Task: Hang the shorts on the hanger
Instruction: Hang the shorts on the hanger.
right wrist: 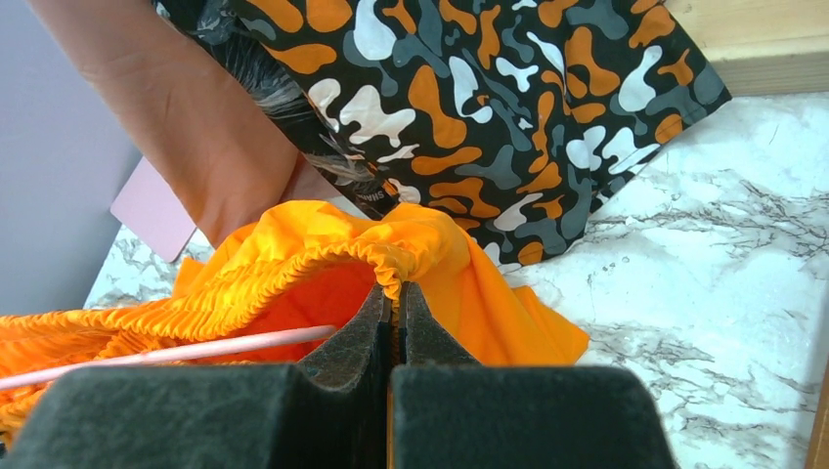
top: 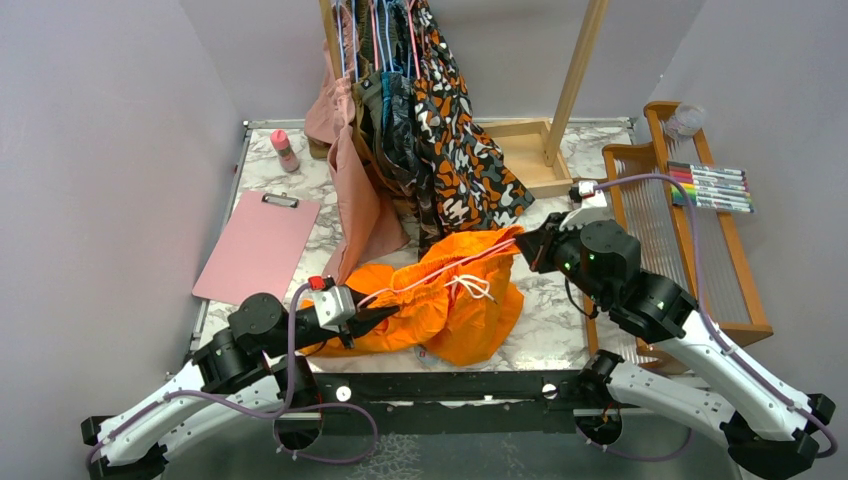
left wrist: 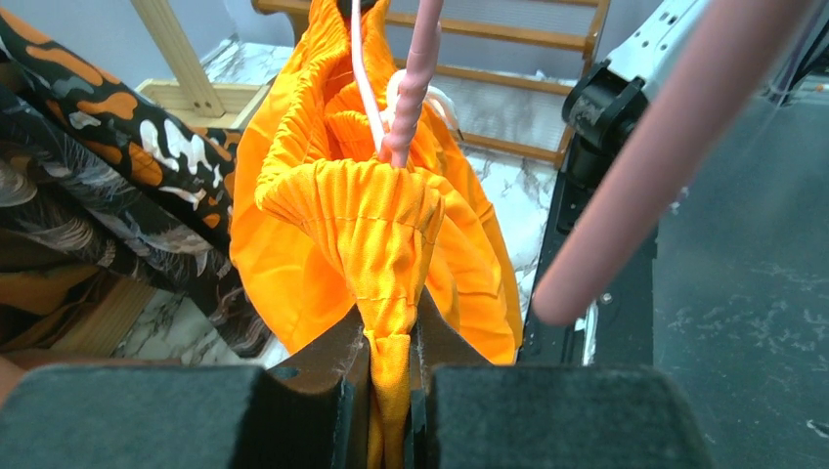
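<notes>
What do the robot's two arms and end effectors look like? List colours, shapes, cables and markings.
The left arm and right arm have white shell links, rounded black joints and a trailing purple-grey cable. Green lights dot the right arm. The left end effector and right end effector each have two black wedge-shaped fingers.

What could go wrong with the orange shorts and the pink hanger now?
1. The left gripper and the right gripper each pinch only a thin fold of the waistband of the shorts, so the fabric might slip free.
2. The hanger seems held only by the fabric around it, so it could slide out.
3. The patterned garment hangs close by and might snag the shorts.
</notes>
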Available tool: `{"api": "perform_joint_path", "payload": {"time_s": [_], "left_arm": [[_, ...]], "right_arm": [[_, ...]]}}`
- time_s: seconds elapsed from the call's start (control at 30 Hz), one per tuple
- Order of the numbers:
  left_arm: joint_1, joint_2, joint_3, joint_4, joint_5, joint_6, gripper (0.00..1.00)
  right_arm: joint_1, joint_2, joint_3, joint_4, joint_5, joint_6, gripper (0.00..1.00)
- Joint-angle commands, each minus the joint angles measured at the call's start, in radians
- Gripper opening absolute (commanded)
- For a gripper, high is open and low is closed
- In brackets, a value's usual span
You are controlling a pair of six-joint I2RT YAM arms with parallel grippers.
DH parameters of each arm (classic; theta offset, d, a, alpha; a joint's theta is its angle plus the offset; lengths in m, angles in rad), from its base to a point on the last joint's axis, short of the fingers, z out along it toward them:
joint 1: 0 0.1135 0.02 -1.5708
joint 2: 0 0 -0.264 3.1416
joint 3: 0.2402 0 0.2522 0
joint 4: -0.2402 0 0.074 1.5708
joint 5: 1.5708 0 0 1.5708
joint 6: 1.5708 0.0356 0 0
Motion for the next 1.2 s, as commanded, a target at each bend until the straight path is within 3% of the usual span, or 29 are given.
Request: {"api": "perform_joint_path", "payload": {"time_s": [0.0,0.13,0.47,0.93,1.17], "left_arm": [[0.002,-0.026,0.032,0.158,0.077,-0.044,0.00],[0.002,-0.016,0.051,0.229,0.077,-0.050,0.00],[0.002,0.048,0.048,0.040,0.029,-0.005,0.00],[0.002,0.214,0.052,-0.047,-0.194,0.048,0.00],[0.002,0.359,0.068,0.036,-0.188,0.016,0.00]], "right_arm": [[-0.013,0.003,0.025,-0.030,0.082,-0.052,0.01],[-0.012,0.004,0.021,-0.014,0.072,-0.046,0.01],[-0.011,-0.040,0.041,0.012,0.087,-0.087,0.01],[-0.012,0.020,0.130,-0.092,0.140,-0.160,0.01],[-0.012,0.097,0.189,-0.069,-0.086,-0.190,0.01]]}}
